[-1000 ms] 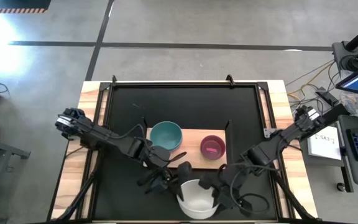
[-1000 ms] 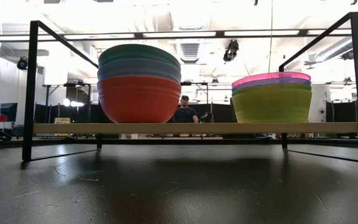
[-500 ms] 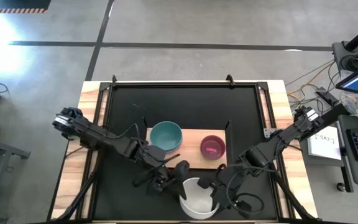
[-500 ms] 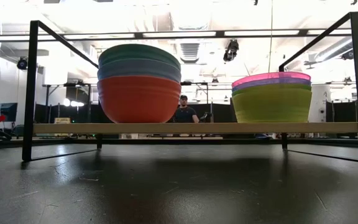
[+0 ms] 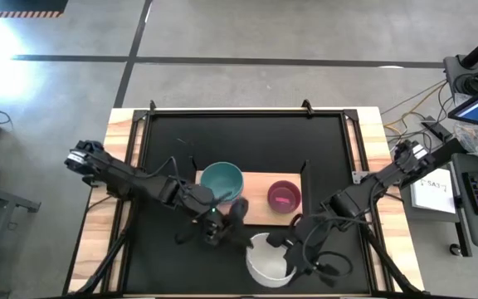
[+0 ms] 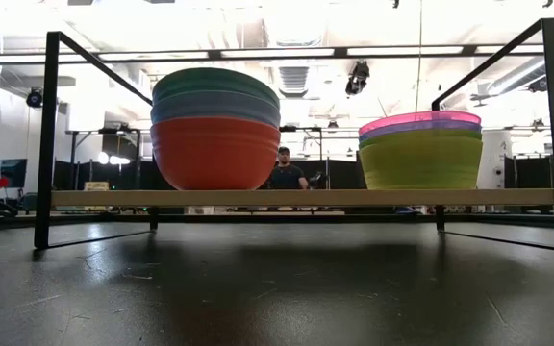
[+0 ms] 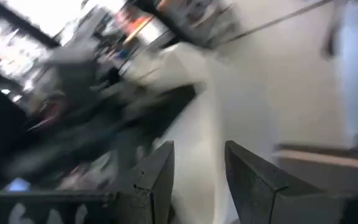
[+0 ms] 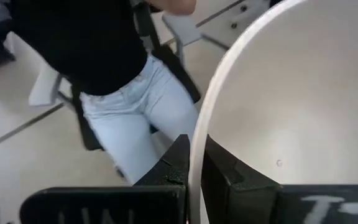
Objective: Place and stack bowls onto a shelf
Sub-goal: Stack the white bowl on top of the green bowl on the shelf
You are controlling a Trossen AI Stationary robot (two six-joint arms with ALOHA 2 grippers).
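Black table (image 5: pixel 247 141); smooth round white bowl (image 5: pixel 268 259) tilted, rim pinched by right hand (image 5: pixel 291 253); left hand (image 5: pixel 222 223) slightly parted, empty.

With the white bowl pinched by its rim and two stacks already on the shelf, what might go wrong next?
The right gripper holds the white bowl only by its thin rim; it may tilt or slip in transit. The left gripper sits close beside that bowl, between it and the shelf, so the arms could bump. Setting it down on the tall teal-topped stack may nudge that stack, which stands near the shelf's end.
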